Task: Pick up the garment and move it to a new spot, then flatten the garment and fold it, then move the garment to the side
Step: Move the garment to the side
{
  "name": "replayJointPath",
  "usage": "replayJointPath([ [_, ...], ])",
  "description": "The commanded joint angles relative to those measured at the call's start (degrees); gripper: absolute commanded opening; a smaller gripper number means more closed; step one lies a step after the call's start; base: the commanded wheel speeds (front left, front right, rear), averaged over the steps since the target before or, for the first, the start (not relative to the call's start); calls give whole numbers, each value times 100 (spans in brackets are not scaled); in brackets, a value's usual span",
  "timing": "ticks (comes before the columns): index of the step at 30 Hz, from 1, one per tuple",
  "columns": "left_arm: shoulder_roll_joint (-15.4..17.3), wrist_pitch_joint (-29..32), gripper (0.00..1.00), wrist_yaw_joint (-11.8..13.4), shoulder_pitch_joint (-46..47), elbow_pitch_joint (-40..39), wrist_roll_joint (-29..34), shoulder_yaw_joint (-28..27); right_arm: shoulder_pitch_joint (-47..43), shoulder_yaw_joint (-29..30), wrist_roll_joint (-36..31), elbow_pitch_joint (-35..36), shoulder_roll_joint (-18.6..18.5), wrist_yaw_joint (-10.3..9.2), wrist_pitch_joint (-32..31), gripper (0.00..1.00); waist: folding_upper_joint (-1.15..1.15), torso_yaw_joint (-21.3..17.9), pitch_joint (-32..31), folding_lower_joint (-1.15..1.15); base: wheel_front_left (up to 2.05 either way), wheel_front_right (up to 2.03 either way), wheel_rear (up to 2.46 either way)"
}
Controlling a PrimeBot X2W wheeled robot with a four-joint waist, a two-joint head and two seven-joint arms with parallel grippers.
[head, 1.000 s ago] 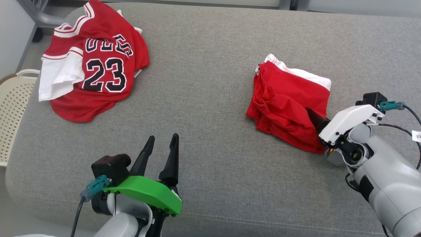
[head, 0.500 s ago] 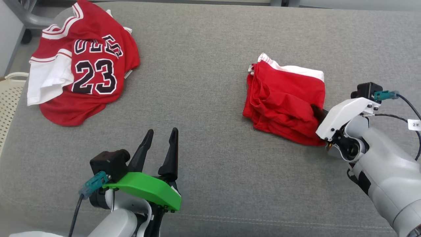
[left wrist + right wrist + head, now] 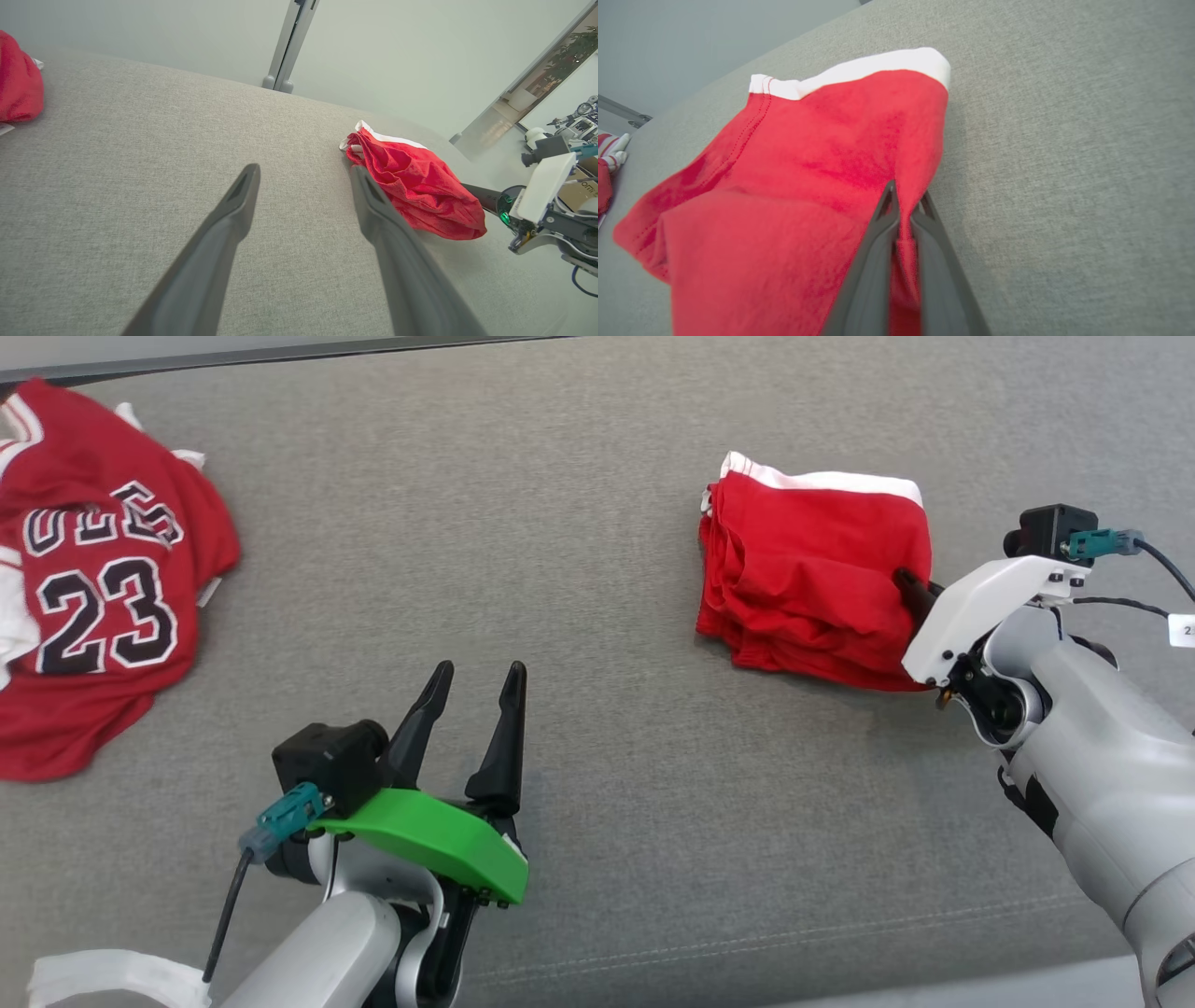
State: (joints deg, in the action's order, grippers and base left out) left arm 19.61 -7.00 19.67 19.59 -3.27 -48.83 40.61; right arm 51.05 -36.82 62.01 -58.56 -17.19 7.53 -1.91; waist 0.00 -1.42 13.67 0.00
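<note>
The red garment, a soft knit folded into a thick, wrinkled rectangle with a white band along its far edge, is laid on the bench. A fold at its right edge is pinched between the long, dark, tapered fingers of the right claw, which is clenched on the cloth. The left claw is held released, well to the garment's left and apart from it. Further left of the garment a crumpled red jersey printed with 23 is seen. The bench is covered in coarse grey woven fabric; beyond the garment a pale wall and a grey metal post are seen.
</note>
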Motion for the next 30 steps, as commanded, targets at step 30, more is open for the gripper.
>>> replayJointPath([
  [30,255,605,100,229,923,-748,539,232,1482,-605,-752,-34,-931,-8,175,0,0,-1011,1292,0,0,0,0],
])
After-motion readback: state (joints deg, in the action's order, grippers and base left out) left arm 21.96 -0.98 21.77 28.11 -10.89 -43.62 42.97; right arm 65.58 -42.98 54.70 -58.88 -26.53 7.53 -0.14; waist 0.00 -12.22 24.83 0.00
